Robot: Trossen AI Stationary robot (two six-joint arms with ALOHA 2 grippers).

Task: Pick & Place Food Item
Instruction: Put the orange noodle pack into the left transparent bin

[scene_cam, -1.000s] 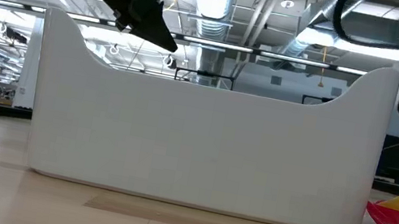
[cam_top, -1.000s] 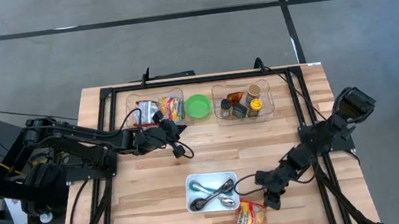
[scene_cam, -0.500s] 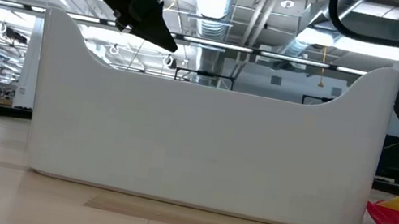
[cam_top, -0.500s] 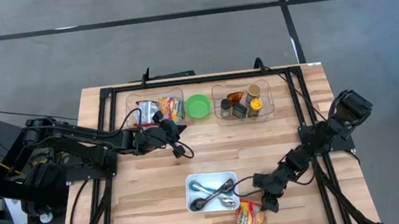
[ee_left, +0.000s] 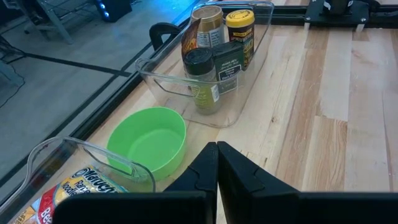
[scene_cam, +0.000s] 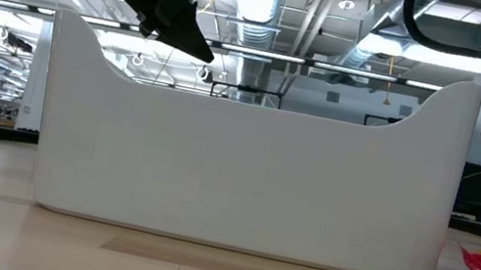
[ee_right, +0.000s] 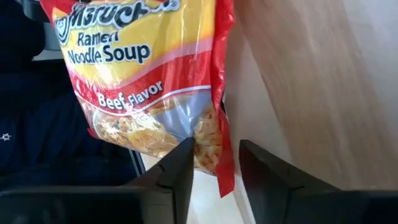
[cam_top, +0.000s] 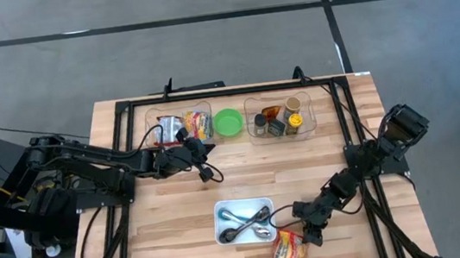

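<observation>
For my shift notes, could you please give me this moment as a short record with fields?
Ramen packet: at the table's near edge, beside the white tray
Right gripper: fingers astride the packet's edge, not clamped
Left gripper: shut, empty, raised by the green bowl
White tray contents: spoons
Clear bins: snack packets; spice jars

light: bright, even, from ceiling lamps (scene_cam: 261,5) seen in the low view
shadows: soft and short under the arms on the table (cam_top: 245,184)
glare: mild sheen on the noodle packet (ee_right: 146,68)
blur: near fingers soft in both wrist views; the tray (scene_cam: 244,170) fairly sharp
</observation>
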